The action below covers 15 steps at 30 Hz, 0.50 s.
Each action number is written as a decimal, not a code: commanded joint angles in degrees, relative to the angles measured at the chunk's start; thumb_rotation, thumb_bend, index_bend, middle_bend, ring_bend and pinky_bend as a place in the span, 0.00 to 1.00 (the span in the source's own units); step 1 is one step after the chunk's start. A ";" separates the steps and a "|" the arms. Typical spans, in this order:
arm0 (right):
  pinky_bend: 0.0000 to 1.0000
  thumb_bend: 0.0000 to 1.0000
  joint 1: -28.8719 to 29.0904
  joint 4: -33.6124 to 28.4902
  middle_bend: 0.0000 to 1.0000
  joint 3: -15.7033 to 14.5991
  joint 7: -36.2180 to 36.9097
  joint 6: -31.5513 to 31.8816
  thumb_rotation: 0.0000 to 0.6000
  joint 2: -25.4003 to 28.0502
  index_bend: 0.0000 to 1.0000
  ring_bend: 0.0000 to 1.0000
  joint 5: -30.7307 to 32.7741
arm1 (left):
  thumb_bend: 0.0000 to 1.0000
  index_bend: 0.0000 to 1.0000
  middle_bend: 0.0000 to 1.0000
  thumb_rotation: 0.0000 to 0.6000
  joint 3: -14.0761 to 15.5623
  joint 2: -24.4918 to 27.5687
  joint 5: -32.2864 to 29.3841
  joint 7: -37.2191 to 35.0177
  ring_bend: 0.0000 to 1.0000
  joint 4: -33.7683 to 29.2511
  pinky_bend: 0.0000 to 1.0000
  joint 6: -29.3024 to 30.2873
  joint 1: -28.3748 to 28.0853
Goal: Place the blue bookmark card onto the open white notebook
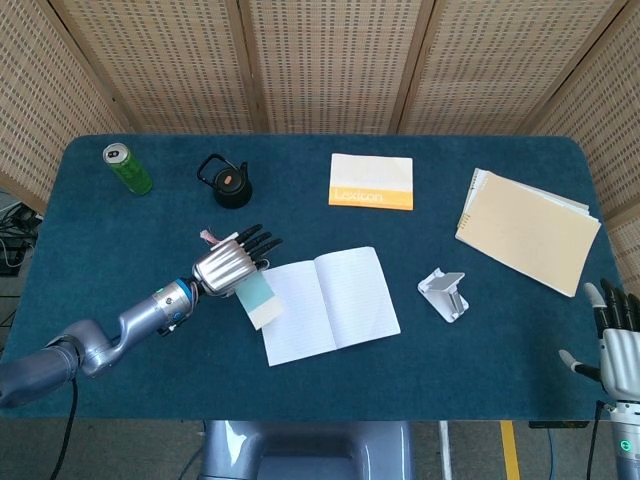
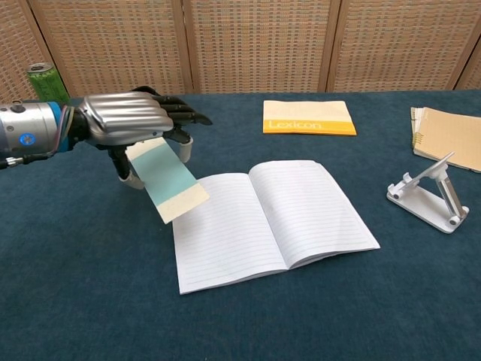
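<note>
- The left hand (image 2: 128, 120) held the blue bookmark card (image 2: 167, 179) by its upper end, clear of the table (image 1: 120, 230); the card hung tilted, its free lower end over the edge of the open white notebook (image 2: 270, 218) at about 9 o'clock of the book.
- The head view showed the same hand (image 1: 228, 266) with the card (image 1: 258, 300) at the notebook's (image 1: 330, 305) left page edge, not yet laid on it.
- The right hand (image 1: 620, 345) sat at roughly 4 o'clock of the table, holding nothing, fingers extended and apart.
- Handling, in my judgement: the card looked thin and light, and stiff enough to hold its plane while gripped at one end only. It likely slides easily on paper, so it should be laid flat rather than dropped. The end grip appeared suitable; a hold on the long edges leaves the face free to land.
- The notebook's pages looked soft and slightly raised at the spine; a light touch would avoid creasing them.
- Count: one bookmark card, one open notebook, one green can (image 1: 127, 168) at 10 o'clock, one black kettle (image 1: 228, 182) at 11 o'clock, one yellow-and-white booklet (image 1: 371, 181) at 12 o'clock, one tan spiral pad (image 1: 527, 231) at 2 o'clock, one white phone stand (image 1: 444, 294) at 3 o'clock of the notebook.
</note>
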 commanded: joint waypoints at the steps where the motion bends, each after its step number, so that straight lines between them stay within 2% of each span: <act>1: 0.00 0.13 -0.12 -0.13 0.00 0.18 0.53 0.22 1.00 0.27 0.05 0.00 0.10 | 0.13 0.50 0.00 1.00 -0.75 -1.19 0.87 2.47 0.00 -1.22 0.00 -1.62 -2.18; 7: 0.00 0.13 -0.32 -0.15 0.00 0.49 2.08 0.17 1.00 0.77 0.05 0.00 0.56 | 0.13 0.47 0.00 1.00 -0.35 -4.83 4.02 5.42 0.00 0.63 0.00 -1.64 -5.19; 15: 0.00 0.13 -0.42 -0.04 0.00 0.79 3.16 0.23 1.00 1.06 0.05 0.00 0.86 | 0.13 0.47 0.00 1.00 0.17 -6.63 4.46 5.91 0.00 1.43 0.00 -2.43 -6.50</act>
